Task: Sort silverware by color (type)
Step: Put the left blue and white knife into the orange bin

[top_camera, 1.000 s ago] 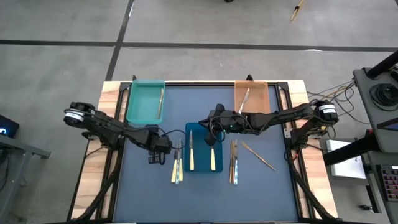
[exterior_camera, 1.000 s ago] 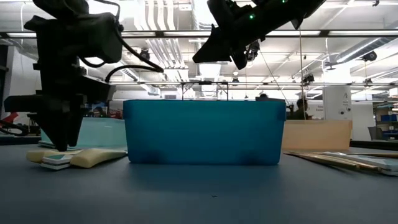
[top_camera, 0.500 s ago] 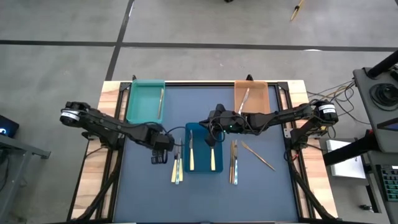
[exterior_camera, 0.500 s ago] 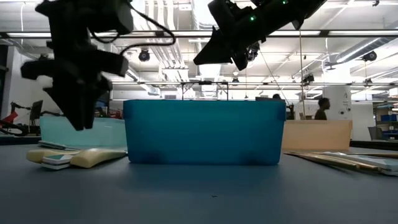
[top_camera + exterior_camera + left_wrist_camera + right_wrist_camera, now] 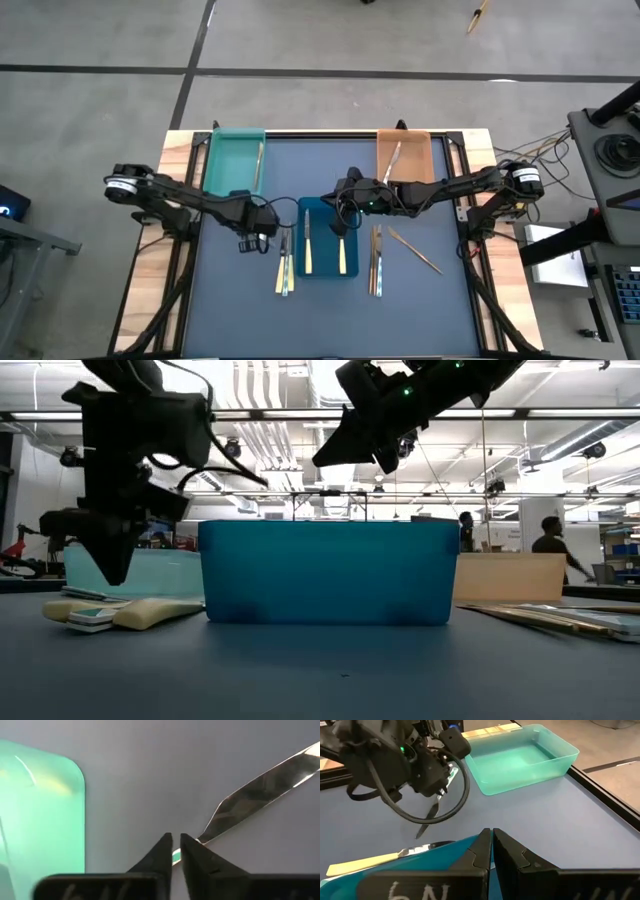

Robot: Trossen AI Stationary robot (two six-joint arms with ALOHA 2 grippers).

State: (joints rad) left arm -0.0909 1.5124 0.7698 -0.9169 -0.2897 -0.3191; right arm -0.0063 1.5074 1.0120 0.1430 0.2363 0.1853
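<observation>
Between teal tray (image 5: pixel 234 162) and blue tray (image 5: pixel 328 238) | left gripper (image 5: pixel 250 243) jaws closing, empty, lifted off counter (image 5: pixel 430 300) | right gripper (image 5: pixel 339 227) jaws closed, empty, above blue tray

The right end effector (image 5: pixel 491 851) is hovering with its two dark fingers (image 5: pixel 479 847) pressed together above the rim of a blue tray (image 5: pixel 440 851). A cream-handled knife (image 5: pixel 375 860) is lying just beside that rim. Farther off, the left end effector (image 5: pixel 439 786) is hanging over the dark bench (image 5: pixel 560 815), near a teal tray (image 5: pixel 522 760) that is sitting close to the bench's edge.
</observation>
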